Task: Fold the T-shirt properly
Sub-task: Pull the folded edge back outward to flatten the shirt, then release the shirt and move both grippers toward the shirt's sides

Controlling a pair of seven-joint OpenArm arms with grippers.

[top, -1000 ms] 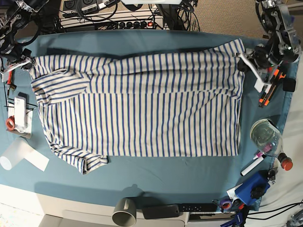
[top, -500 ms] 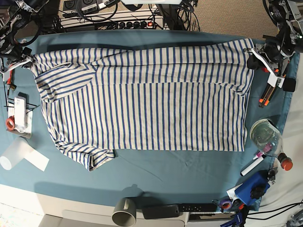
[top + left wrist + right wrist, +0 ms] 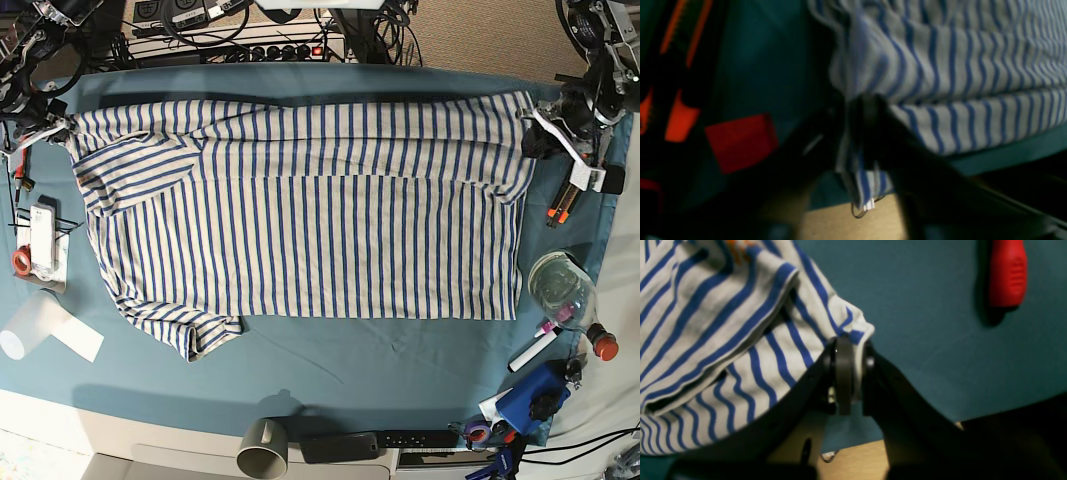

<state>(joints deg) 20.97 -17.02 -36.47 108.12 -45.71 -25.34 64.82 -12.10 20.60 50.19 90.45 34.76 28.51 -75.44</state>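
Observation:
The white, blue-striped T-shirt (image 3: 320, 210) lies spread flat across the teal table cloth (image 3: 360, 365), pulled taut along its far edge. My right gripper (image 3: 58, 128) is at the shirt's far left corner. In the right wrist view this right gripper (image 3: 853, 373) is shut on a fold of the T-shirt (image 3: 723, 323). My left gripper (image 3: 533, 128) sits at the far right corner. The left wrist view is blurred: a strip of the T-shirt (image 3: 957, 66) runs between the left gripper (image 3: 858, 133) jaws, and I cannot tell whether they pinch it.
Orange markers (image 3: 560, 205), a clear bottle with a red cap (image 3: 565, 290) and a blue object (image 3: 535, 395) crowd the right edge. A grey mug (image 3: 265, 447) and remote (image 3: 420, 438) sit in front. A white tube (image 3: 50, 330) and red tape roll (image 3: 22, 262) lie at left.
The shirt's far edge has been drawn back and outward and now lies straighter and flatter. My left gripper moved right with its corner. The right gripper barely moved.

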